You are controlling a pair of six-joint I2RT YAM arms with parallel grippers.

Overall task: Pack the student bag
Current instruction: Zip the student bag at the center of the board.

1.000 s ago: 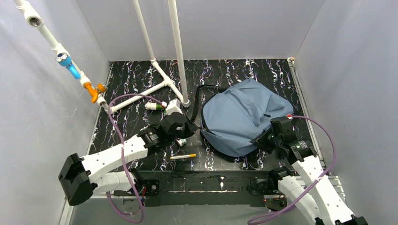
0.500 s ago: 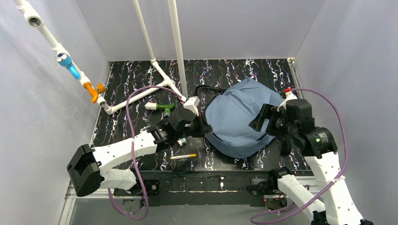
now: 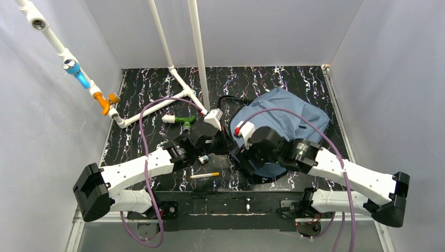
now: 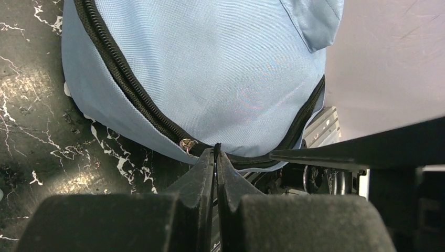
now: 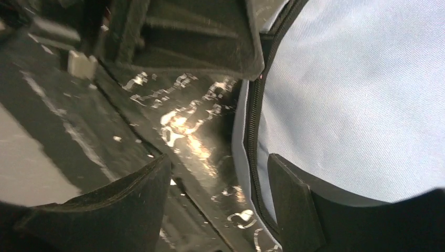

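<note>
Black marbled table (image 3: 262, 79) veined in white, walled in pale grey, carries the student bag (image 3: 294, 107) on its right-centre part, lying flat with a black strap looping out at its far left edge. A black zipper (image 4: 131, 89) runs along the bag's rim.

The left gripper (image 4: 215, 152) meets the bag's left edge at this zipper. Its jaws are clenched tip to tip just beside a small metal slider (image 4: 186, 144); whether anything thin is pinched between them cannot be told.

The right arm lies across the near part of the bag. The right gripper (image 5: 218, 168) has its jaws released and spread, straddling the bag's zippered edge.

Left of the bag, a green-and-white pipe fitting lies near a white pipe frame (image 3: 181, 94). A white marker with a yellow cap (image 3: 204, 175) lies nearer the arm bases.
</note>
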